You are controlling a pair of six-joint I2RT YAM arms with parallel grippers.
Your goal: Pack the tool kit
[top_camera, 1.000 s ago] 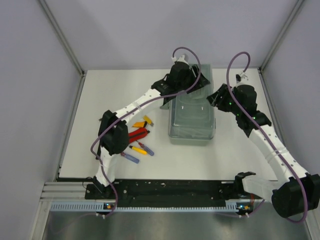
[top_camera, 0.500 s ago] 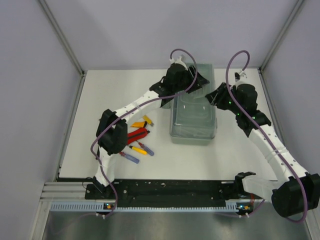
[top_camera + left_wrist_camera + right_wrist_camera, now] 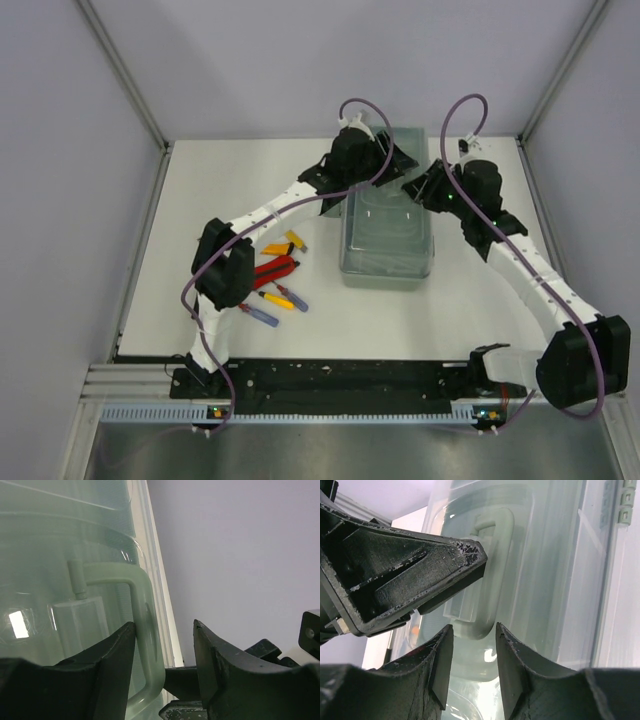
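Note:
The tool kit's grey-green box point(image 3: 388, 225) stands at mid-table with its translucent lid point(image 3: 60, 555) down. My left gripper point(image 3: 388, 168) hangs over the lid's far end, and its jaws point(image 3: 164, 626) are open astride one side of the pale green handle point(image 3: 142, 630); the handle lies against the left finger point(image 3: 112, 655), with a gap to the other. My right gripper point(image 3: 418, 186) comes in from the right, open point(image 3: 474, 628), the handle's rounded corner point(image 3: 480, 625) just past its tips. On the table lie a yellow knife point(image 3: 286, 243), red-handled pliers point(image 3: 275, 268) and screwdrivers point(image 3: 278, 298).
The two grippers nearly meet over the lid; the left one's finger point(image 3: 420, 570) fills the upper left of the right wrist view. A blue-handled screwdriver point(image 3: 258, 313) lies nearest the front rail point(image 3: 330, 378). Side walls close in the white table point(image 3: 480, 300).
The right gripper has moved left, up to the box's lid, and its jaws have narrowed. The left gripper narrowed a little, then held.

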